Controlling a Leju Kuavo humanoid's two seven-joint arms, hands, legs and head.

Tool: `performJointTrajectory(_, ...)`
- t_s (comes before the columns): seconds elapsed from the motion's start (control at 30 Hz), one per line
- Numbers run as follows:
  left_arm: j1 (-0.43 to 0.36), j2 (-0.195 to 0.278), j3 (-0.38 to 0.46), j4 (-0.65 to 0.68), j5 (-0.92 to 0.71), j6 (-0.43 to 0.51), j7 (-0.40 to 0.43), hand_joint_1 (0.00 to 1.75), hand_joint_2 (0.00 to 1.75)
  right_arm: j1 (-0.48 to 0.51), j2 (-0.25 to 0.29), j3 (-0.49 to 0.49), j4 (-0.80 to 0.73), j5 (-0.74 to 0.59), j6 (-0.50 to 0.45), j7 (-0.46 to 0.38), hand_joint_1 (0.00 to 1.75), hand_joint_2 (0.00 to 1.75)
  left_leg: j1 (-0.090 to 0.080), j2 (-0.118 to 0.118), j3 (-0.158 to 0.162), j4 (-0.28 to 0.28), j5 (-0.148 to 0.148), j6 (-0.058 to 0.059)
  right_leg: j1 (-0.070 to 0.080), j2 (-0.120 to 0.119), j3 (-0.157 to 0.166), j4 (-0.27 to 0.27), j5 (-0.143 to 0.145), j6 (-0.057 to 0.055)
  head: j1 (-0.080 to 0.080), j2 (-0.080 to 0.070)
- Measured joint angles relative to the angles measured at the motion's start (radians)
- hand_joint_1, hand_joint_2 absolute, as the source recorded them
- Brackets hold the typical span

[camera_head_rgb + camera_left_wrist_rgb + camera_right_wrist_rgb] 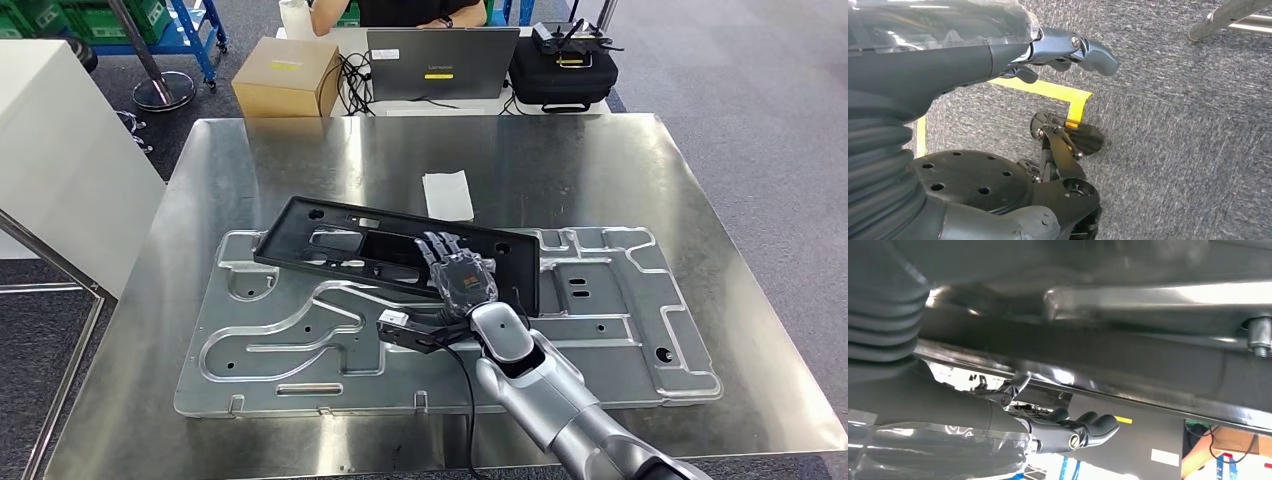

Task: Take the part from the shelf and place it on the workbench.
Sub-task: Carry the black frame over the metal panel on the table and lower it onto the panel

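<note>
You have one steel worktop [200,180] with two large parts on it — one silver stamped metal panel [300,350] lying flat, and one black plastic frame [330,240] resting across it, under the right robot hand [458,272]. Just beyond that robot hand lies one white slip of paper [447,194]. Farther off you can count one cardboard box [287,77], one laptop [440,62], one black case [562,70] — and one person [400,12] seated behind them.
</note>
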Motion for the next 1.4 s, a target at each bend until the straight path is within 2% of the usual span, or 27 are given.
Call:
performJointTrajectory(0.57, 0.0, 0.0, 0.0, 0.0, -0.004, -0.003, -0.01, 0.0, 1.75, 0.006, -0.028, -0.017, -0.053, 0.014, -0.022, -0.019, 0.0, 0.0, 0.0, 0.0, 0.0, 0.0, 0.0, 0.0, 0.0, 0.0, 0.0, 0.0, 0.0, 0.0, 0.0, 0.0)
performJointTrajectory(0.73, 0.0, 0.0, 0.002, 0.0, -0.001, -0.002, -0.012, 0.0, 1.75, 0.0, -0.042, -0.017, -0.124, 0.018, -0.038, -0.033, 0.0, 0.0, 0.0, 0.0, -0.001, 0.0, 0.0, 0.0, 0.0, 0.0, -0.001, 0.0, 0.0, 0.0, 0.0, 0.0)
performJointTrajectory(1.03, 0.001, 0.001, 0.01, 0.0, -0.013, 0.003, -0.019, 0.0, 1.75, -0.139, -0.085, -0.017, -0.339, -0.008, 0.004, -0.091, 0.0, 0.0, 0.0, 0.0, -0.002, 0.0, 0.0, 0.0, 0.0, 0.0, -0.001, 0.0, 0.0, 0.0, 0.0, 0.0)
performJointTrajectory(1.27, -0.002, 0.001, 0.011, 0.0, -0.031, 0.011, -0.018, 0.0, 1.75, -0.223, -0.061, 0.01, -0.357, -0.056, 0.011, -0.093, 0.0, 0.0, 0.0, -0.002, -0.002, 0.0, 0.0, 0.0, 0.0, -0.002, -0.001, 0.0, 0.0, 0.0, 0.0, 0.0)
performJointTrajectory(1.4, -0.003, 0.0, 0.014, 0.0, -0.037, 0.014, -0.019, 0.0, 1.75, -0.243, -0.037, 0.027, -0.358, -0.114, -0.01, -0.127, 0.0, 0.0, 0.0, -0.002, -0.002, 0.0, 0.0, 0.0, 0.0, -0.002, 0.0, 0.0, 0.0, 0.0, 0.0, 0.0)
